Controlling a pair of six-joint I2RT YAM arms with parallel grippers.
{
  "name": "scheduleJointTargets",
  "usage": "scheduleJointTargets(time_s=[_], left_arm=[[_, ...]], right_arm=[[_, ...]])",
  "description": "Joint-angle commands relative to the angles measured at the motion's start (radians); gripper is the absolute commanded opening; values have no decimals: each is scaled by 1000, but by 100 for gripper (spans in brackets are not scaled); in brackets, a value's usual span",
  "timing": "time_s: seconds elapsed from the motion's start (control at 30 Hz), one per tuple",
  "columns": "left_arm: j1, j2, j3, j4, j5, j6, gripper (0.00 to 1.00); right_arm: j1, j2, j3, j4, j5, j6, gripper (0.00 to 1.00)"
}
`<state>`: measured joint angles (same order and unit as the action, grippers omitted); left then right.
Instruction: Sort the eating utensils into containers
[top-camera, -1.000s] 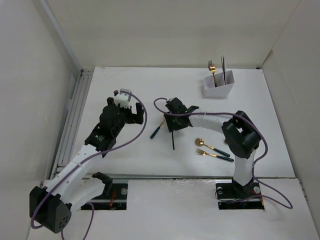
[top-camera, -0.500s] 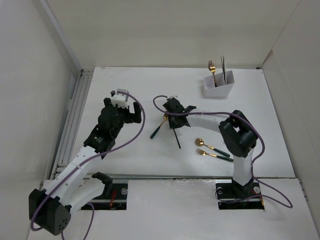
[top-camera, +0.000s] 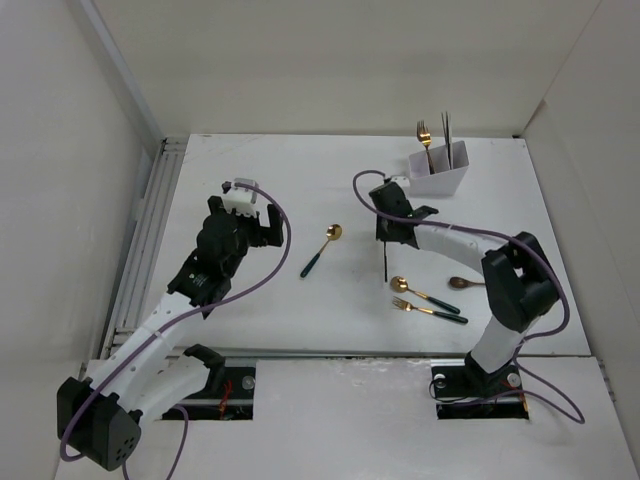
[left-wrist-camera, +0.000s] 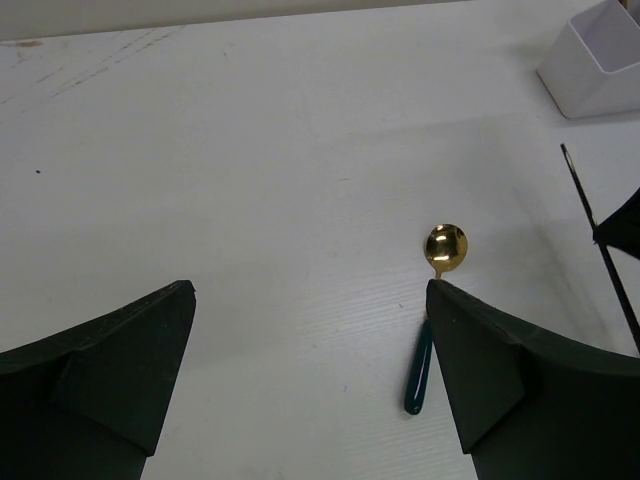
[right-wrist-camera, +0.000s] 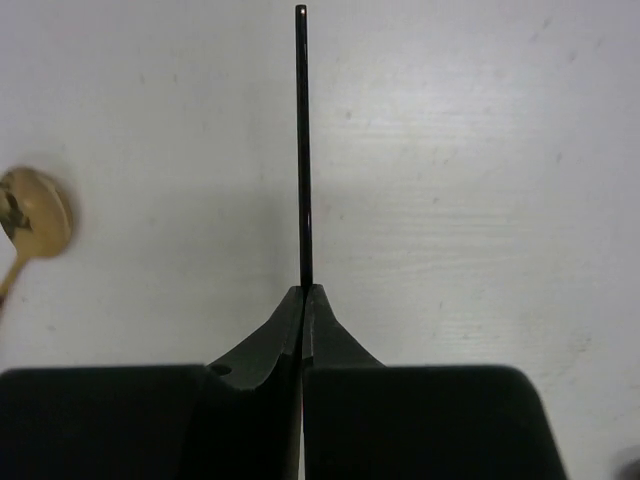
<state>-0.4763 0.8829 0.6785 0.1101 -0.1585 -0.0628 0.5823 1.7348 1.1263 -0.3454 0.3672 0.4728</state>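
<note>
Right gripper (top-camera: 387, 232) has swung right and back from mid-counter since a second ago. It now sits near the white holder (top-camera: 438, 180), clamped on a dark chopstick (top-camera: 385, 262). Whether the chopstick's tip touches the counter (top-camera: 260, 310) cannot be told from above.

Right wrist view: fingers pinched together on the chopstick's middle, shaft (right-wrist-camera: 303, 150) running straight out from them. A blurred gold bowl shows at the left edge.

The move uncovered a brown spoon (top-camera: 462, 283), lying right of a second gold spoon (top-camera: 412, 290) and a green-handled fork (top-camera: 430, 310). The green-handled gold spoon (top-camera: 318, 252) stays at mid-counter.

Only the top view shows the holder's contents: a gold fork (top-camera: 424, 140) and silver chopsticks (top-camera: 446, 135), upright. The left wrist view catches just the holder's corner (left-wrist-camera: 600, 60).

Left gripper (top-camera: 262, 228): jaws apart, above the counter. Its own camera shows the spoon's bowl (left-wrist-camera: 445, 247) just past the right finger (left-wrist-camera: 500, 380).

Open counter lies between the left gripper and that spoon. The holder stands close to the back wall (top-camera: 350, 60). A rail (top-camera: 150, 230) runs along the counter's left edge.
</note>
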Motion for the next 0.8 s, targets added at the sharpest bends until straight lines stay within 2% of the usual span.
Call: scheduleJointTargets(time_s=[0.0, 0.07, 0.17, 0.33, 0.47, 0.53, 0.57, 0.67, 0.77], left_arm=[[-4, -13, -8, 49, -12, 4, 100], [-4, -4, 3, 40, -12, 14, 100], [-4, 24, 12, 17, -12, 14, 100], [-4, 80, 62, 26, 16, 47, 100], [15, 155, 121, 36, 71, 81, 100], [25, 208, 165, 36, 80, 92, 100], [34, 224, 182, 36, 103, 92, 100], [34, 297, 240, 36, 137, 112, 100], [34, 370, 297, 36, 146, 112, 100]], right_arm=[[-25, -66, 47, 126, 35, -75, 0], [-53, -96, 67, 201, 45, -152, 0], [-119, -96, 176, 214, 45, -218, 0], [-249, -75, 386, 287, -92, -338, 0], [-349, -37, 449, 382, -123, -425, 0], [-398, -12, 449, 474, -189, -494, 0], [-445, 0, 463, 500, -297, -522, 0], [-504, 57, 489, 584, -474, -647, 0], [-541, 109, 498, 664, -530, -678, 0]])
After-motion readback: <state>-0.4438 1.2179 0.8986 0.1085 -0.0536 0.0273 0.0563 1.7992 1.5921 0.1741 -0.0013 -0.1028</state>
